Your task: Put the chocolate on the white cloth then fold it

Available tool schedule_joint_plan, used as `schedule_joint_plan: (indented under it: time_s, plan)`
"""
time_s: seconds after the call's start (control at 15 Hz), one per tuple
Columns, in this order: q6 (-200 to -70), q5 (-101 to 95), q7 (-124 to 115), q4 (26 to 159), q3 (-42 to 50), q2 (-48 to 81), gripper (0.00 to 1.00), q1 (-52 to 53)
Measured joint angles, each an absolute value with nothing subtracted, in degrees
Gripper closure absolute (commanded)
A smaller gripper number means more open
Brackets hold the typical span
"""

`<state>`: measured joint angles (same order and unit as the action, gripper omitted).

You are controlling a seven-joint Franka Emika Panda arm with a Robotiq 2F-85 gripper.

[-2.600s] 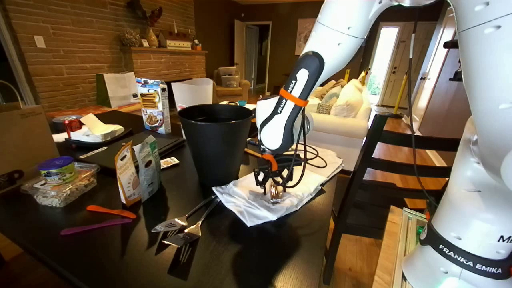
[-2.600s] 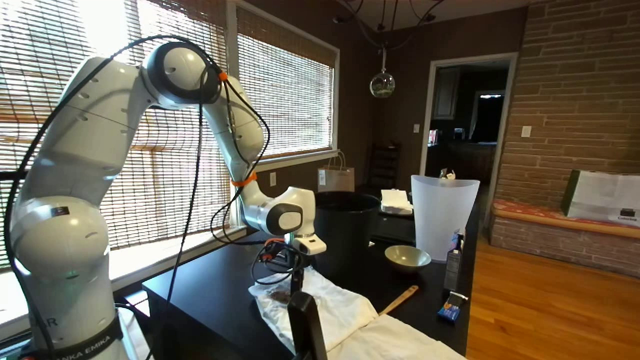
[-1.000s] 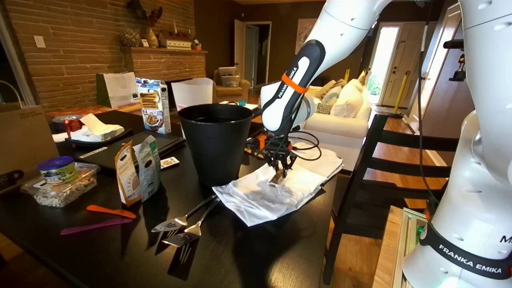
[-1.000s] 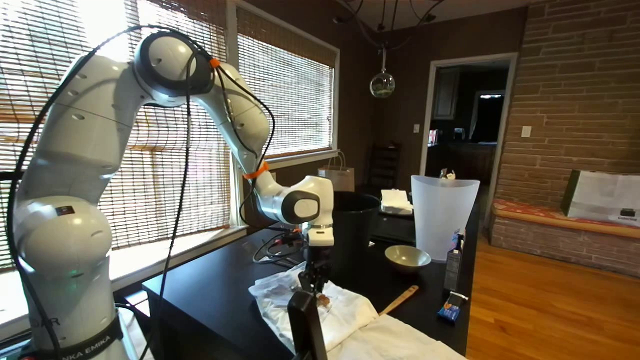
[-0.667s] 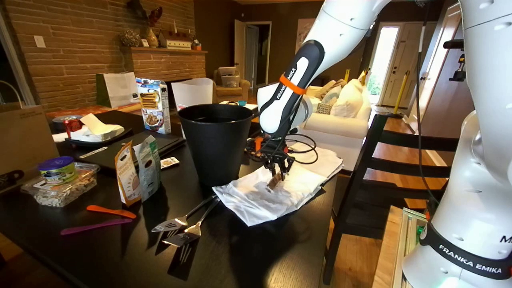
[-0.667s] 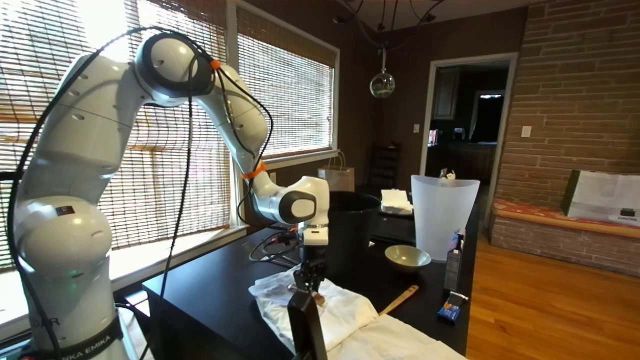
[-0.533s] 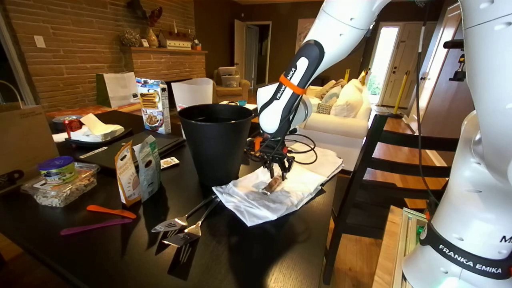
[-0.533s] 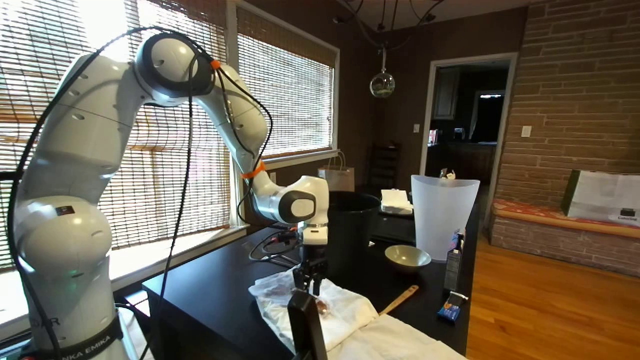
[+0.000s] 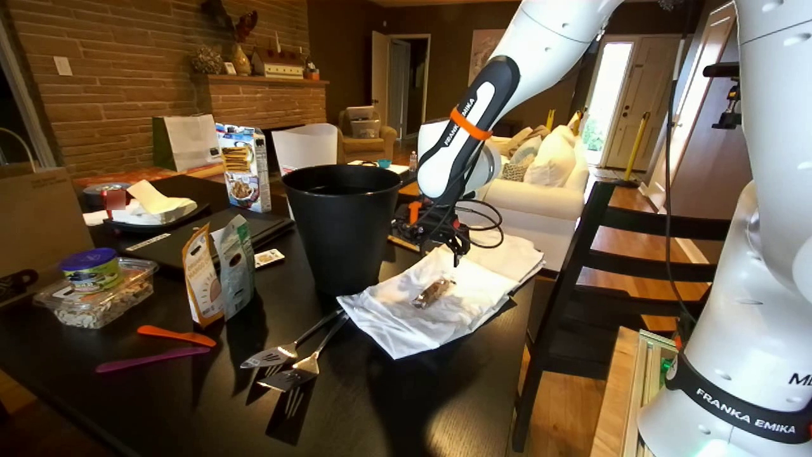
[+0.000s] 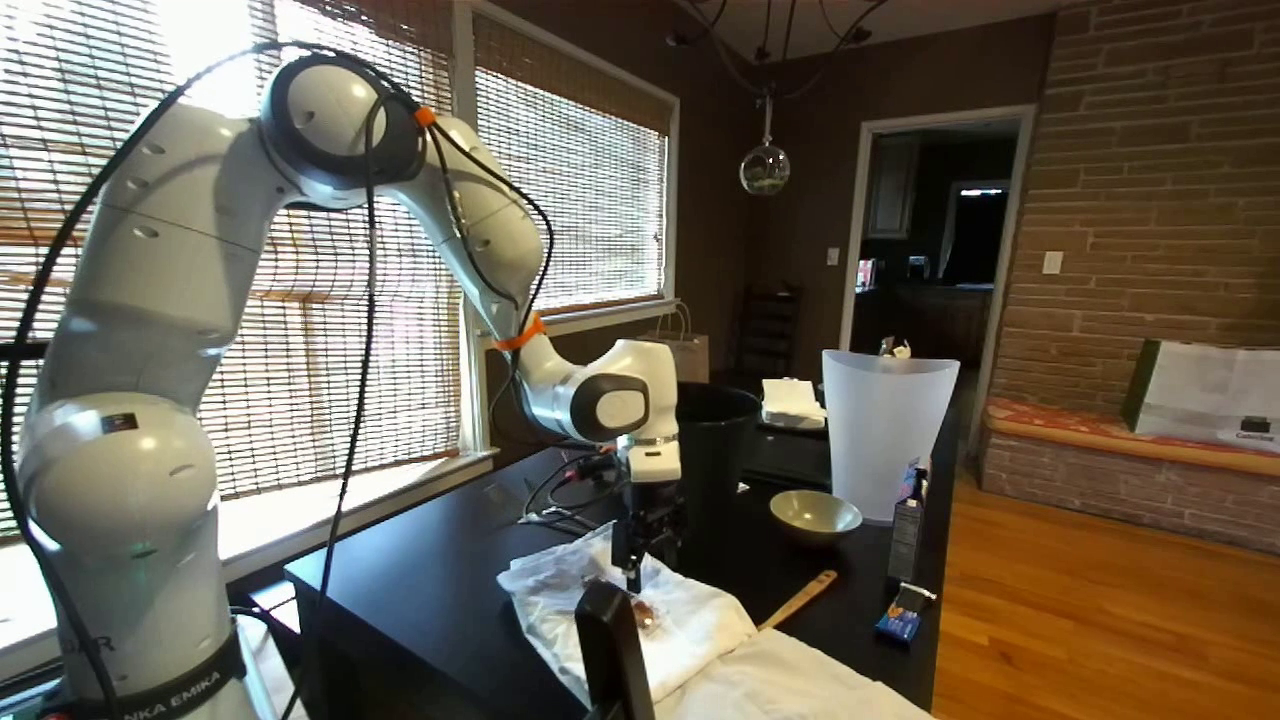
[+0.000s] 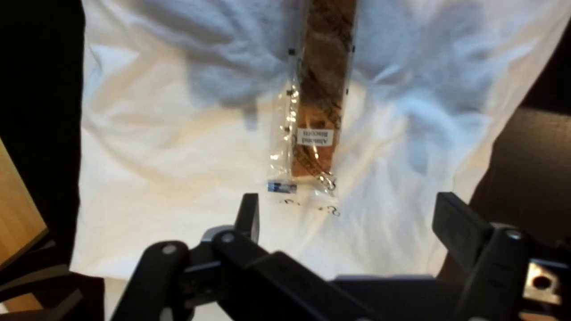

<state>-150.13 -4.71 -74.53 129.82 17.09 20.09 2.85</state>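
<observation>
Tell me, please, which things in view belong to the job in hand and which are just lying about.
Job:
brown wrapped bar, labelled Almond Biscotti
white cloth beneath it
open end effector

Lying about:
black bin
bowl
orange knife
purple knife
spatulas

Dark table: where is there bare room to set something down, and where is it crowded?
Bare: between the white cloth, metal utensils and right-hand edge of the dark table, in an exterior view; also a smaller patch among bowl, wooden handle and black bin. Crowded: around two pouches, orange and purple knives and clear container.
</observation>
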Motion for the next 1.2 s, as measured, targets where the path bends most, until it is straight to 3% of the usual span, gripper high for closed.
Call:
schedule_joint_plan:
  time_s: [0.87,0.93,1.0,1.13,1.2]
  plan:
    - [-159.3,-4.8,-45.7,125.0,17.1,26.0,0.00,-2.6]
    - [-159.3,-4.8,-44.7,124.1,17.1,27.1,0.04,-2.5]
    - [-159.3,-4.8,-44.0,123.3,17.1,28.2,0.28,-2.5]
    - [-159.3,-4.7,-42.7,121.5,17.1,30.4,0.31,-2.3]
    - [-159.3,-4.7,-42.2,120.7,17.1,31.4,0.39,-2.2]
